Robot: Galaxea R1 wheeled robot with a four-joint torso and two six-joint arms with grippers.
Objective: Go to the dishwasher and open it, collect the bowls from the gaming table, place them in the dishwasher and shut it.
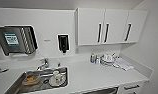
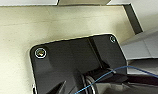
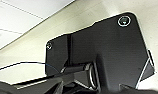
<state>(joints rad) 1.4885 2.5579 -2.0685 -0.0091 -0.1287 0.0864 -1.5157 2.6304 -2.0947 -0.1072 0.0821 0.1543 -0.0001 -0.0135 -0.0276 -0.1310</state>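
I face a kitchenette with a white counter (image 1: 95,75). Under the counter's front edge runs a dark strip (image 1: 102,91); I cannot tell whether it is the top of the dishwasher. The gaming table and its bowls are out of view. In the left wrist view the arm's dark plate (image 2: 70,62) hangs over a beige floor (image 2: 20,30). The right wrist view has its dark plate (image 3: 107,50) over the same beige floor (image 3: 32,50).
A steel sink (image 1: 20,83) at the lower left holds dishes (image 1: 57,78), with a faucet (image 1: 43,63) behind it. Small bottles (image 1: 93,58), stacked dishes (image 1: 107,58) and a cloth (image 1: 123,63) sit at the counter's right. White wall cabinets (image 1: 110,26) hang above. The wall carries a dark dispenser (image 1: 63,43) and a towel dispenser (image 1: 16,40).
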